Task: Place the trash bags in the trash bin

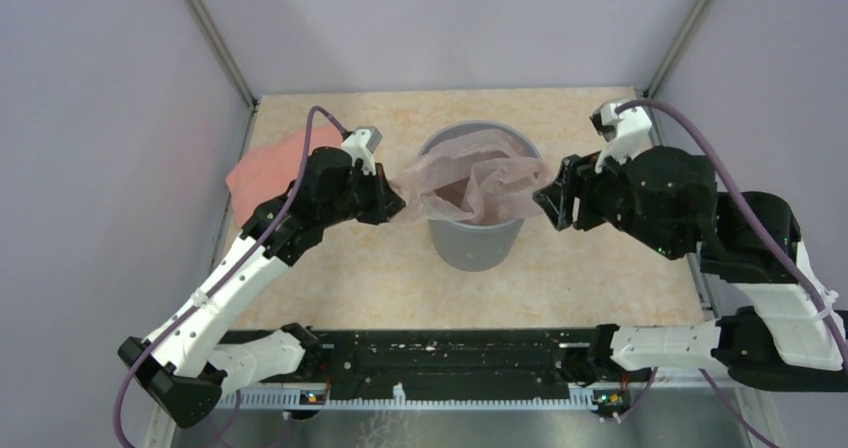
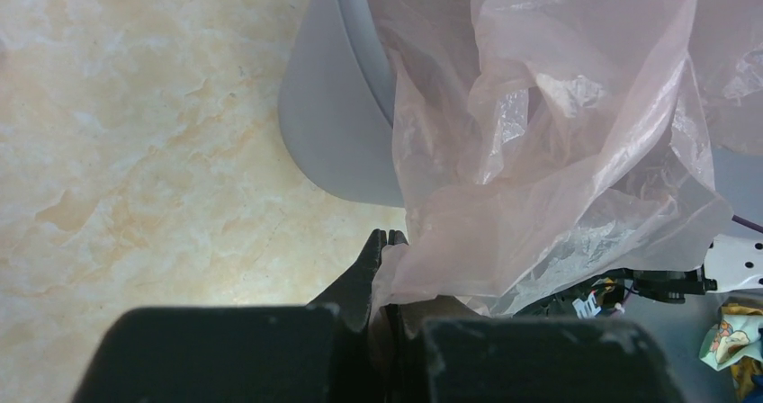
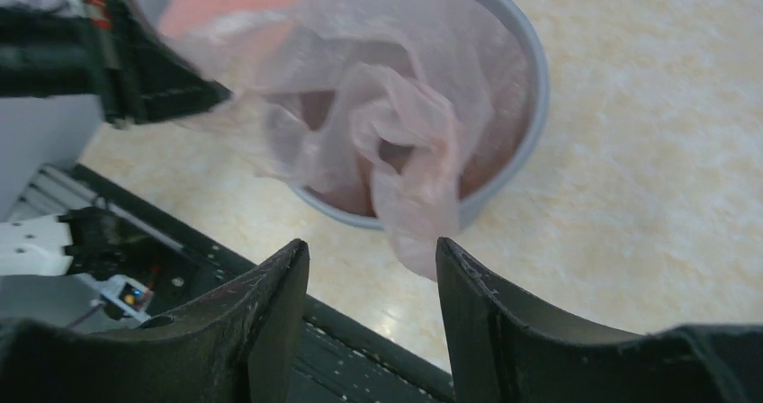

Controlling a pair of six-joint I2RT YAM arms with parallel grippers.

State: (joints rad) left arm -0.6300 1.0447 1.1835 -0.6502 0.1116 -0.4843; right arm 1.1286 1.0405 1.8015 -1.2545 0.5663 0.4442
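– Two sets of fingers: how do they stand?
– Your left fingers [image 2: 367, 273] clamp the trash bag [image 1: 470, 178] at its left edge; your right fingers [image 3: 270, 317] are apart, empty. The bag sits half inside the trash bin [image 1: 478, 250], so next stuff it down.

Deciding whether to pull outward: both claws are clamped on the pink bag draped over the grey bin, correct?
Not both. The left claw is clamped on the pink bag draped over the grey bin, but the right claw is open and holds nothing. The right wrist view shows the film hanging free beyond its spread jaws.
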